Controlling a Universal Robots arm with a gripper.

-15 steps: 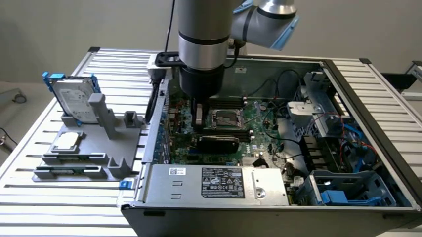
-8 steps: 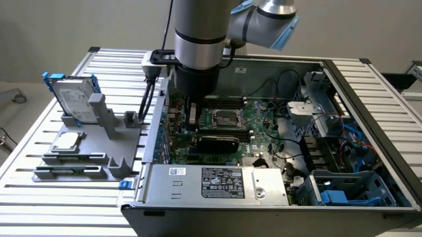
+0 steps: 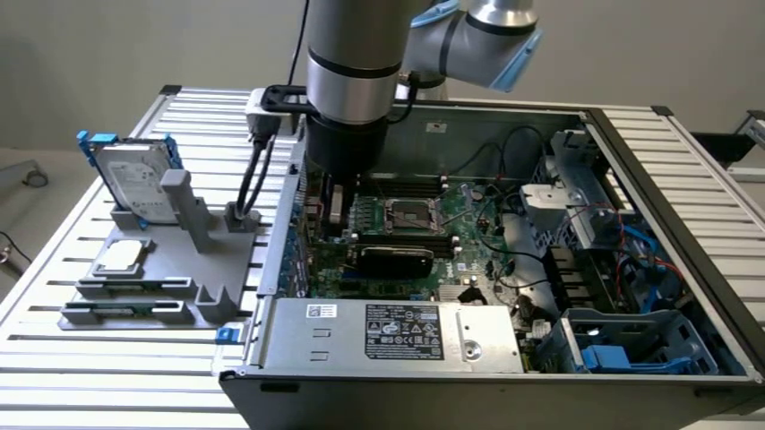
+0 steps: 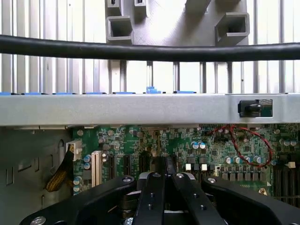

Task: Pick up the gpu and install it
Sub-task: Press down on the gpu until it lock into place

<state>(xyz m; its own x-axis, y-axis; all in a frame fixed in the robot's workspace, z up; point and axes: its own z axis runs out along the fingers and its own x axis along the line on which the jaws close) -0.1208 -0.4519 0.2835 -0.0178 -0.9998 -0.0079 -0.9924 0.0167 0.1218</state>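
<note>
1. my jaws [image 4: 165, 165] are closed to a narrow point over the motherboard [image 4: 215, 145], holding nothing i can make out.
2. the gpu [image 3: 395, 260] lies black shroud up inside the case [image 3: 669, 179].
3. it looks stiff, light, fragile: grip its edges, not components.

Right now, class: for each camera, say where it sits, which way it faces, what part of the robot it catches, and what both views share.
Exterior view: off the arm, raised, looking down at the open computer case on the slatted table; the arm reaches into the case.
Wrist view: on the wrist above the case, facing the case wall and grey fixture beyond; the gripper shows.
Shared: the motherboard, the grey fixture and the table slats.
</note>
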